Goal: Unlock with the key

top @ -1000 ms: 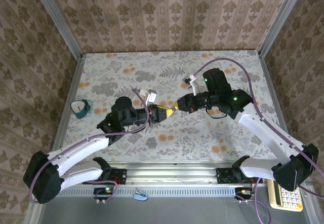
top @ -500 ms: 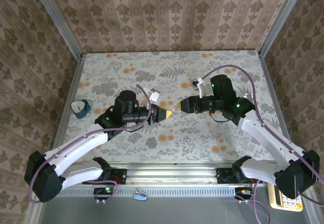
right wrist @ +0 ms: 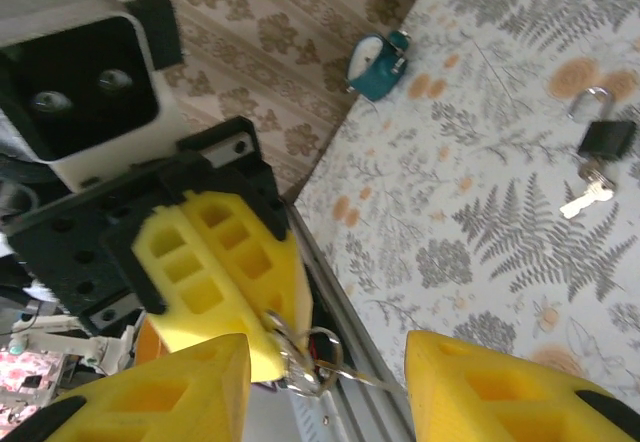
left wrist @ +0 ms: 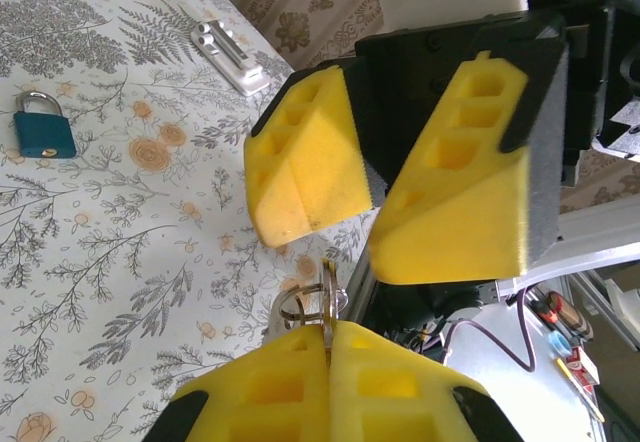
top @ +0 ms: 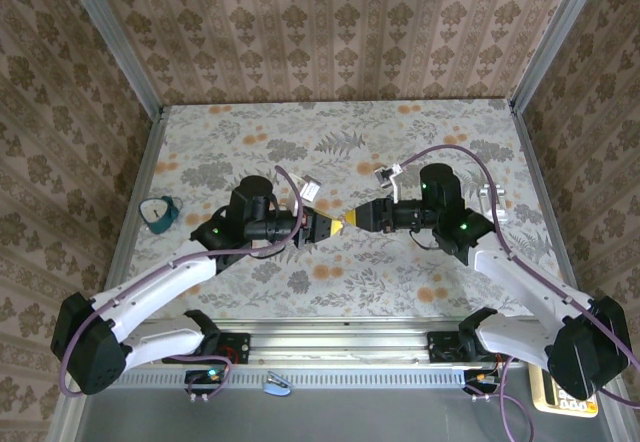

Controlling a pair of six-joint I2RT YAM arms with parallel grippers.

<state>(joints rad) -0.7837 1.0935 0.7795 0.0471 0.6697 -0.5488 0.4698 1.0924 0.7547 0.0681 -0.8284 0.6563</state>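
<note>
Slippage is looking like the main risk: the left gripper (left wrist: 327, 334) is pinching the key ring (left wrist: 303, 307) mid-air, jaws pressed together, while the right gripper (left wrist: 330, 247) is facing it spread wide; closing off-centre could knock it loose, well apart from the teal padlock (top: 160, 212).

table (top: 380, 272): grey floral print | claw pads (left wrist: 300, 177): yellow (black backing) | padlock (left wrist: 43, 134): blue, silver shackle
</note>
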